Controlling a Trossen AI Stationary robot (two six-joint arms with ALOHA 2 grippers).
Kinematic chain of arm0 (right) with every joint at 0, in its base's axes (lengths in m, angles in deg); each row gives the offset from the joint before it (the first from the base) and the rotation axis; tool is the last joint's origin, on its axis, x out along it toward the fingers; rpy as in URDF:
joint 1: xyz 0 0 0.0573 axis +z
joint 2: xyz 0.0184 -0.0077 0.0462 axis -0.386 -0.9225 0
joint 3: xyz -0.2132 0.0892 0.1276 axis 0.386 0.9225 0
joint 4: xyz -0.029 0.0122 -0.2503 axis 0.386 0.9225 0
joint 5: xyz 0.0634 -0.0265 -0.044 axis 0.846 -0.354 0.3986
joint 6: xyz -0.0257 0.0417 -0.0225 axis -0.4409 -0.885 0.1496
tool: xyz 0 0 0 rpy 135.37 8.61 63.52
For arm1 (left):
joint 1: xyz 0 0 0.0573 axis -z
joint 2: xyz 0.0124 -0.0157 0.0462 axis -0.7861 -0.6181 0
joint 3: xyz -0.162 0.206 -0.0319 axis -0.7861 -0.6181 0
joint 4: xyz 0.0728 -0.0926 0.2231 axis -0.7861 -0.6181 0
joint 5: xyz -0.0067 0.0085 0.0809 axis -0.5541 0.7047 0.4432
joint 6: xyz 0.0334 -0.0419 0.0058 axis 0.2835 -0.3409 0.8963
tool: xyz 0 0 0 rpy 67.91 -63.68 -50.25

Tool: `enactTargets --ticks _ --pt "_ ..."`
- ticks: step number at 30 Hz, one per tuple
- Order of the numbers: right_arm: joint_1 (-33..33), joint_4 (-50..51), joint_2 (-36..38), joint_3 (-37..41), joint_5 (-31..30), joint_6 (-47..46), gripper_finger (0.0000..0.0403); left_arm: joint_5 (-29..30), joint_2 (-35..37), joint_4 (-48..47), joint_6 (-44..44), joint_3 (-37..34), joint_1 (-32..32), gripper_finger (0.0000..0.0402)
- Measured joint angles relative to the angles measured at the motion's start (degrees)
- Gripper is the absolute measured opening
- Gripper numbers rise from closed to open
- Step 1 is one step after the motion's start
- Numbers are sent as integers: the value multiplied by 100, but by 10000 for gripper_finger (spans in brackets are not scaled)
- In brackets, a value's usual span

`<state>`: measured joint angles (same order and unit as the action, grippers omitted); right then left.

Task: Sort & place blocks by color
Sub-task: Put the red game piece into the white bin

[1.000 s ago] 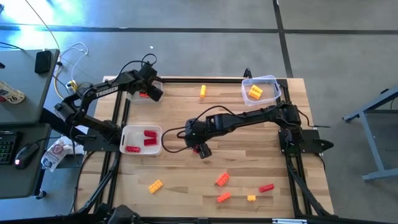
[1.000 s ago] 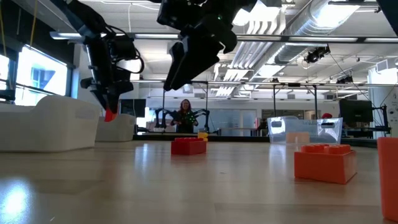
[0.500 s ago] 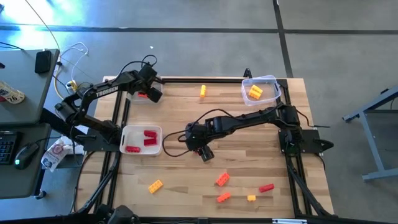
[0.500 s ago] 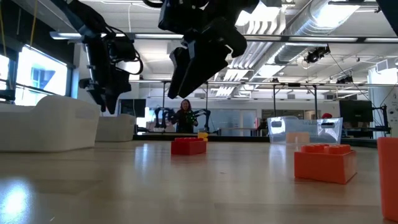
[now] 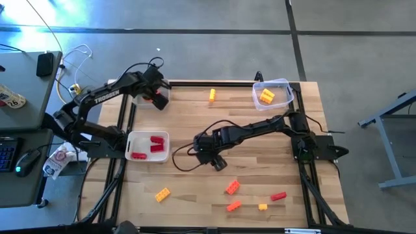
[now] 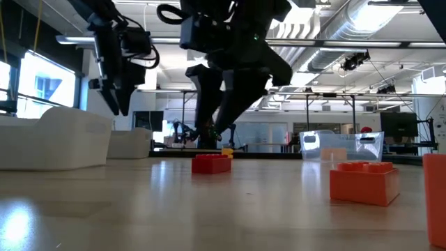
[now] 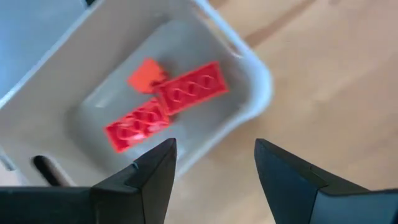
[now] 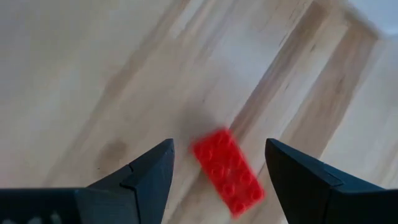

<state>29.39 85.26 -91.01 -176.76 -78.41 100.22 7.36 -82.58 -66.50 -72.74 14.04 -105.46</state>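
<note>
Since the earlier frame: left gripper (image 5: 159,97) let go of its red brick, which now sits in the far-left white tray (image 7: 249,68); right gripper (image 5: 218,162) has slid further toward the near edge of the table (image 5: 195,123), mid-table.

Left jaws spread wide, empty, over that tray. Tray is smooth white plastic with rounded corners; it holds two flat studded red plates (image 7: 189,95) side by side, plus one small red-orange piece (image 7: 146,74).

Right jaws also wide apart, nothing between them, well above a studded red brick (image 8: 227,171) lying on the pale wood-grain tabletop.

Second white tray (image 5: 148,145) at the left edge: three red bricks. Clear plastic tub (image 5: 273,95) at the far right corner: yellow bricks.

Loose blocks: one yellow brick (image 5: 212,95) by the far edge, yellow-orange brick (image 5: 162,194) near the near edge, orange bricks (image 5: 232,188) and another red one (image 5: 278,195) toward the near right.
</note>
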Motion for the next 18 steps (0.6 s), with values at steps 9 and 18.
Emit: enactTargets --ticks 9,18 --pt "17 -27 -103 -2 -373 508 238 -754 539 -432 -107 0 672 204" --pt "-33 96 -221 -2 -768 842 238 -964 1001 -661 -544 0 1588 203"
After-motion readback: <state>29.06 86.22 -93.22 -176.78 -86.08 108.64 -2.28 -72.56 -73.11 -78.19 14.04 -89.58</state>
